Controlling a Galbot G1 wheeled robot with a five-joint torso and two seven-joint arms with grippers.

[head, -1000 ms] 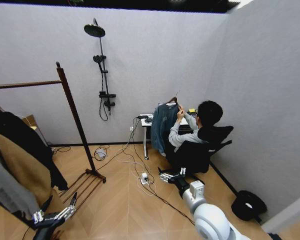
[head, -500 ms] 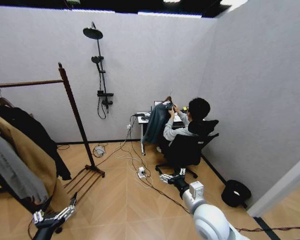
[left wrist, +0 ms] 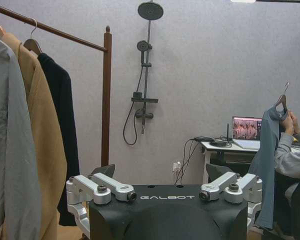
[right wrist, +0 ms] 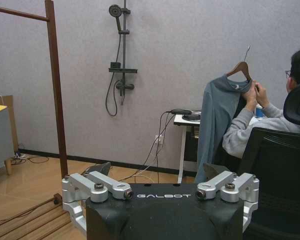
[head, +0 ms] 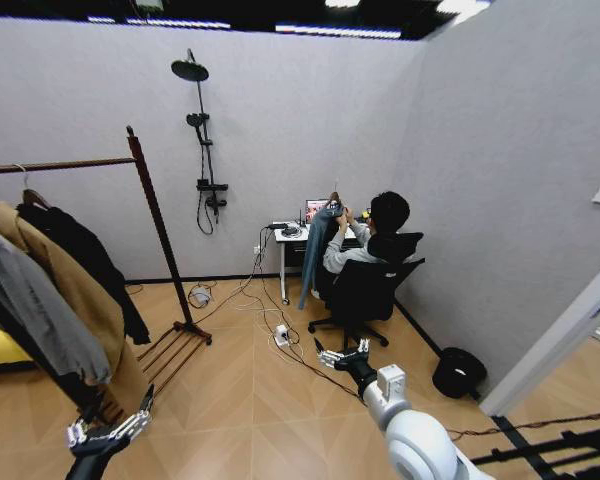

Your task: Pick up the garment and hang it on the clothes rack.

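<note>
The black garment (head: 88, 262) hangs from a hanger on the clothes rack (head: 161, 243), at the right end of the clothes there, beside a tan coat (head: 75, 300) and a grey jacket (head: 30, 305). In the left wrist view the garment (left wrist: 63, 130) sits next to the rack's post (left wrist: 106, 100). My left gripper (head: 122, 403) is low at the bottom left, open and empty, a little short of the hanging clothes. Farther right, over the bare floor, my right gripper (head: 342, 350) is also open and holds nothing. Each wrist view shows its own gripper (left wrist: 160, 171) (right wrist: 156, 169) with the jaws spread.
A person in a black office chair (head: 365, 295) sits at a small white desk (head: 292, 238), holding a blue-grey garment on a hanger. Cables and a power strip (head: 281, 339) lie on the wooden floor. A shower fixture (head: 202, 140) hangs on the back wall, and a black bin (head: 453, 372) stands at right.
The whole head view has shifted, so the camera moved; the rack and its hanging clothes now show more fully at left. Both arms keep the same pose, grippers open.
</note>
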